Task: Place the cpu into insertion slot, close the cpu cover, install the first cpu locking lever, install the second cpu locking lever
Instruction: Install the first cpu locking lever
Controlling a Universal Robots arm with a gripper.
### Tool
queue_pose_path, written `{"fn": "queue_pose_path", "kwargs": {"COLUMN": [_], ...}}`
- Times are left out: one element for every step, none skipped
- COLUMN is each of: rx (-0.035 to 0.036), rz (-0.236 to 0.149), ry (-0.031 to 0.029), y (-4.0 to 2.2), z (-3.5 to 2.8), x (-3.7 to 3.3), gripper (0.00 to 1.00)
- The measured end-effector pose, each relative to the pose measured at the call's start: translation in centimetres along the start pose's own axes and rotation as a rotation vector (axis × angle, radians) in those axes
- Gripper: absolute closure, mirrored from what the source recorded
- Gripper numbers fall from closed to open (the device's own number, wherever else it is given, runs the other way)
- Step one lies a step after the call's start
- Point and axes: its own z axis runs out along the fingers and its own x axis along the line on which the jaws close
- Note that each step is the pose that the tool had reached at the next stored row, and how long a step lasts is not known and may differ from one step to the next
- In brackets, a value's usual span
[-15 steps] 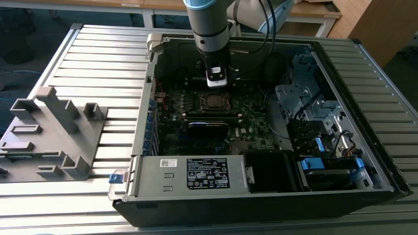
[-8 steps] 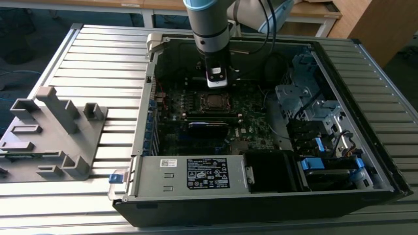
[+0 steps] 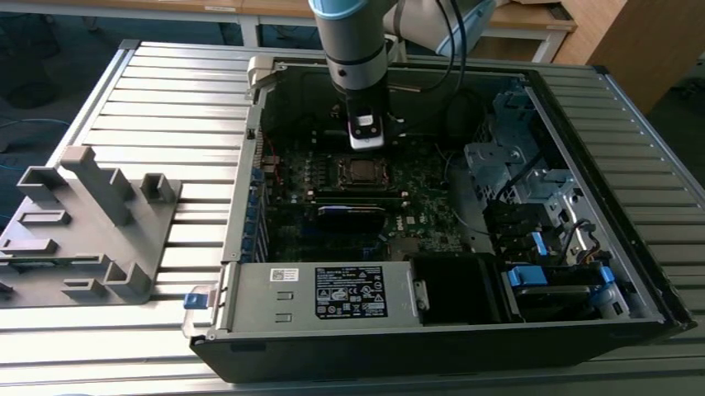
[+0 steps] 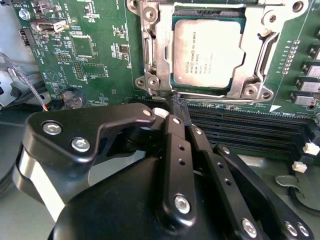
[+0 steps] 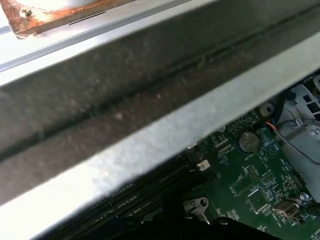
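- The cpu [image 4: 207, 52] sat in the insertion slot [image 4: 150, 50], the cpu cover [image 4: 260, 60] already down (I judged).
- The gripper [image 4: 181, 112], jaws together on nothing, hovered at the slot's edge; the levers called for a hooking push.

Exterior view: high up and well back, looking down into the open computer case [image 3: 441, 206] on the slatted table [image 3: 165, 99]. Second wrist view: very close above the green board [image 4: 95, 50], looking past the gripper [image 4: 180, 112]. First wrist view: close, facing the case wall [image 5: 125, 100]. Shared by all: the green board.
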Motion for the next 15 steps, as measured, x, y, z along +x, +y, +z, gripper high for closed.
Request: {"fn": "queue_pose_path", "kwargs": {"rx": [-0.0002, -0.0004, -0.0006, -0.0009, -0.0014, -0.0018, -0.0024, -0.0031, -0.0039, -0.0047, -0.0045, -0.0043, -0.0041, -0.0042, -0.0042], "rz": [0.000, 0.000, 0.000, -0.001, -0.001, -0.002, -0.002, -0.002, -0.002, -0.002, -0.002, -0.002, -0.002, -0.002, -0.002], "ry": [-0.0003, -0.0006, -0.0011, -0.0017, -0.0025, -0.0033, -0.0042, -0.0053, -0.0060, -0.0066, -0.0070, -0.0071, -0.0071, -0.0071, -0.0072], "y": [-0.02, -0.04, -0.05, -0.06, -0.07, -0.08, -0.09, -0.09, -0.10, -0.10, -0.10, -0.11, -0.11, -0.10, -0.09], "z": [0.00, 0.01, 0.02, 0.03, 0.05, 0.06, 0.09, 0.13, 0.17, 0.21, 0.22, 0.22, 0.23, 0.24, 0.25], "x": [-0.01, -0.02, -0.02, -0.03, -0.03, -0.03, -0.03, -0.02, -0.01, -0.01, -0.01, -0.01, -0.01, -0.03, -0.06], "gripper": [0.89, 0.89, 0.89, 0.89, 0.89, 0.89, 0.89, 0.89, 0.89, 0.89, 0.89, 0.89, 0.89, 0.89, 0.89]}}
